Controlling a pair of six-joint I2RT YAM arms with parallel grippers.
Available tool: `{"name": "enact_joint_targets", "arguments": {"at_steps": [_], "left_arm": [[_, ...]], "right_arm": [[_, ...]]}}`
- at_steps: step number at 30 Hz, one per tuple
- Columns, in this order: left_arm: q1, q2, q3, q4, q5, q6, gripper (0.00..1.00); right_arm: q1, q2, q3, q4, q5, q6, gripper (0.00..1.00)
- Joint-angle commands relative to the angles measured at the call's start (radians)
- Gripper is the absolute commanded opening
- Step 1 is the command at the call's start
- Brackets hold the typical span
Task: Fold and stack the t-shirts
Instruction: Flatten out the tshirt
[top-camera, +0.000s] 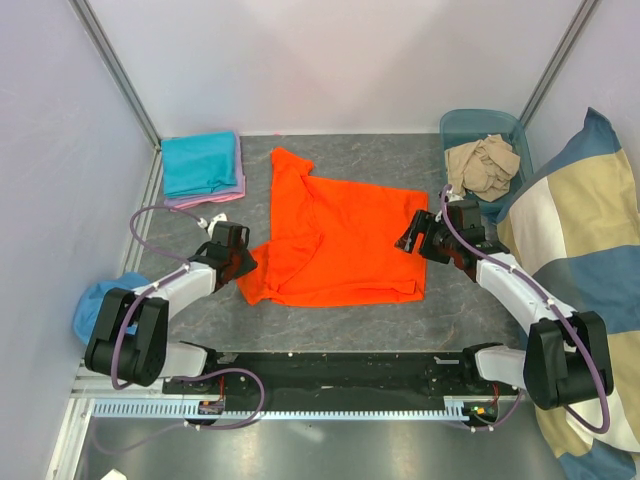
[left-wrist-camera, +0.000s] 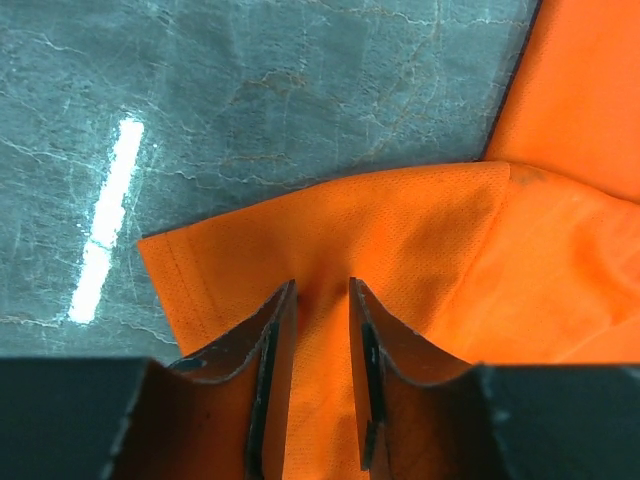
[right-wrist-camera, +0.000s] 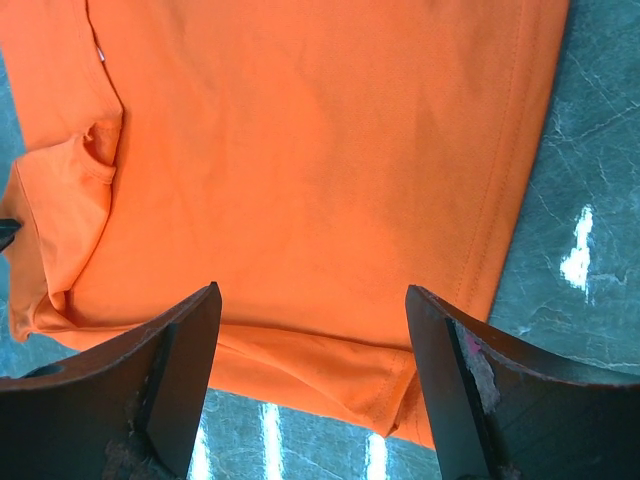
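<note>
Orange tee (top-camera: 345, 240) lies spread across the middle of the table (top-camera: 390, 160), partly folded, one sleeve reaching toward the far edge. Left gripper (top-camera: 245, 262) is down at the tee's near-left corner. On the wrist view its fingers (left-wrist-camera: 272, 335) stand narrow, with a gap between them and the orange cloth lying unpinched beneath. That's not yet a grip on the sleeve hem, right at the cloth's edge, bare table just beyond.

Over on the other side, the right gripper (top-camera: 412, 238) sits at the tee's right edge, jaws spread wide and holding nothing. Its wrist view shows the hemmed near-right corner lying flat between the two fingers (right-wrist-camera: 180, 360).

At the far-left corner, a folded teal tee (top-camera: 200, 162) rests on a pink tee (top-camera: 212, 198). At the far-right corner, a beige tee (top-camera: 485, 165) sits crumpled in a bin (top-camera: 460, 122), with the cushion (top-camera: 590, 220) just beside it.
</note>
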Motion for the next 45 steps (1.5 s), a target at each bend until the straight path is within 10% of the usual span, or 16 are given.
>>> {"name": "enact_joint_targets", "arguments": {"at_steps": [1, 19, 45], "left_arm": [[-0.005, -0.016, -0.007, -0.019, -0.032, -0.002, 0.32], [0.017, -0.380, -0.104, -0.251, -0.130, -0.278, 0.29], [0.018, -0.285, -0.069, -0.190, -0.087, -0.220, 0.26]], "right_arm": [[0.008, 0.017, 0.017, 0.066, -0.023, -0.001, 0.83], [0.016, 0.054, 0.026, 0.100, -0.040, 0.004, 0.83], [0.142, 0.689, 0.669, 0.019, 0.036, -0.145, 0.84]]}}
